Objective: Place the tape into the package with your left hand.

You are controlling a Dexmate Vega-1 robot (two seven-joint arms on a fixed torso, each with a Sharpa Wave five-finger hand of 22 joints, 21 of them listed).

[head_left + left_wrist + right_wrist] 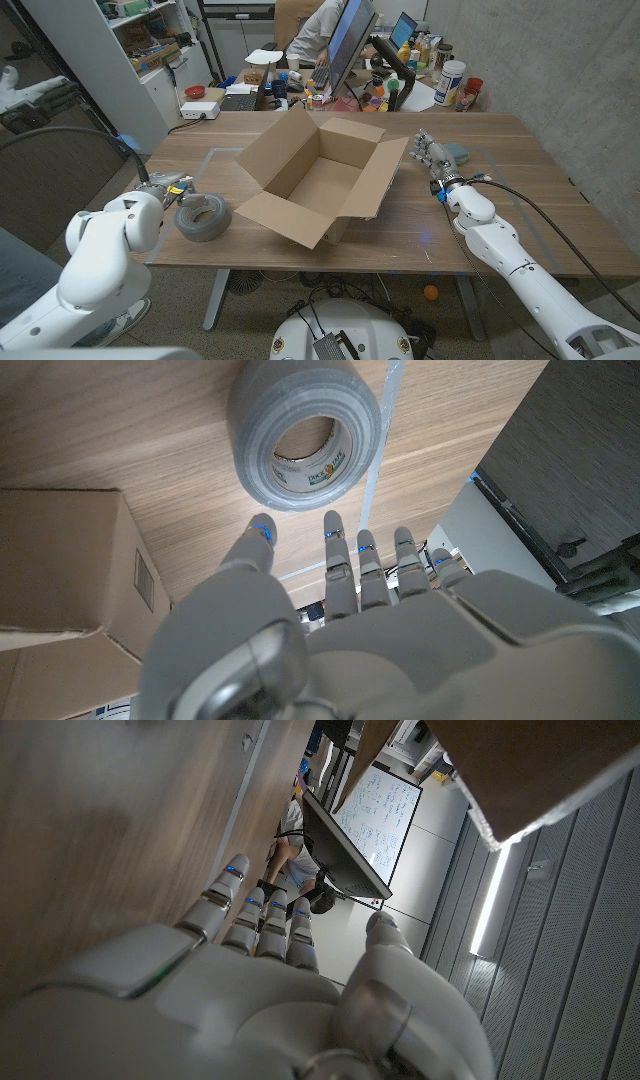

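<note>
A grey roll of duct tape (203,216) lies on the table left of the open cardboard box (320,178). My left hand (167,188) hovers just beside the roll, on its far left side, fingers apart and holding nothing. In the left wrist view the tape (305,432) lies just beyond my left hand's (345,600) spread fingertips (334,525), with a gap between them, and a box flap (70,565) is beside it. My right hand (433,155) stands at the box's right flap, fingers extended and empty; the right wrist view shows that right hand (260,980) over the wood.
The box's flaps spread outward over the table's middle. A blue-grey object (461,153) lies just past my right hand. Behind the table stand a monitor (347,45), bottles, a white can (451,83) and a seated person (318,30). A shelf unit (120,50) stands far left.
</note>
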